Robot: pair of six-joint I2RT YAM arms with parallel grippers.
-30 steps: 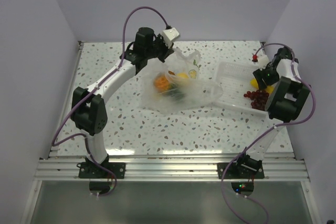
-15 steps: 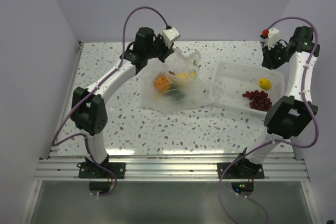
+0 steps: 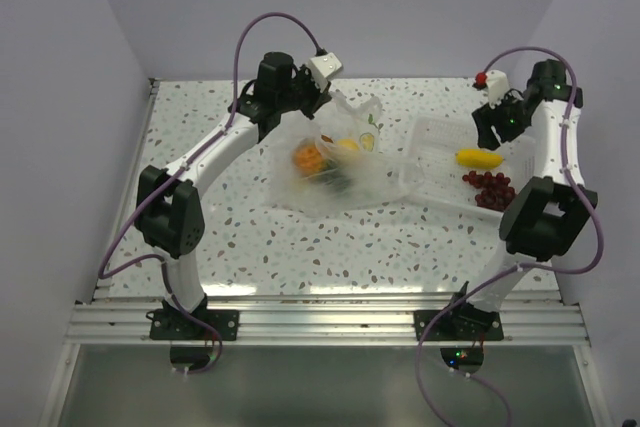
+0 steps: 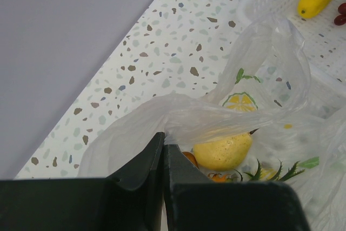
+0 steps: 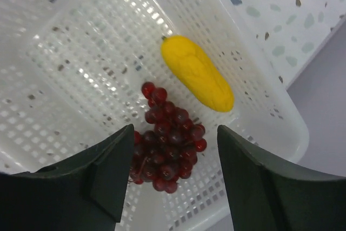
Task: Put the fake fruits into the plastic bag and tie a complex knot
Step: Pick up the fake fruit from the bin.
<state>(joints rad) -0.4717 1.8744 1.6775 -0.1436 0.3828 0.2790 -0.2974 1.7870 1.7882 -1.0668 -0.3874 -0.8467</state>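
The clear plastic bag [image 3: 345, 177] lies mid-table with an orange fruit [image 3: 307, 157] and a yellow fruit [image 3: 347, 145] inside. My left gripper [image 3: 318, 99] is shut on the bag's rim [image 4: 178, 117] and holds it up. The lemon-like yellow fruit [image 4: 223, 150] sits just behind the rim. My right gripper [image 5: 174, 133] hangs open over the white tray [image 5: 81, 52], behind a long yellow fruit [image 5: 197, 79], with dark red grapes further to the front. In the top view it [image 3: 488, 132] stands at the tray's back edge. A knot is out of view.
The white slotted tray [image 3: 435, 142] lies right of the bag, touching it, with the long yellow fruit [image 3: 479, 158] and grapes [image 3: 490, 187] in it. Walls close in at the back and both sides. Both arm bases sit on the rail at the near edge.
The right arm rose from low over the tray toward the back corner, then swung left over the tray's back edge. The left arm and the bag stayed still.
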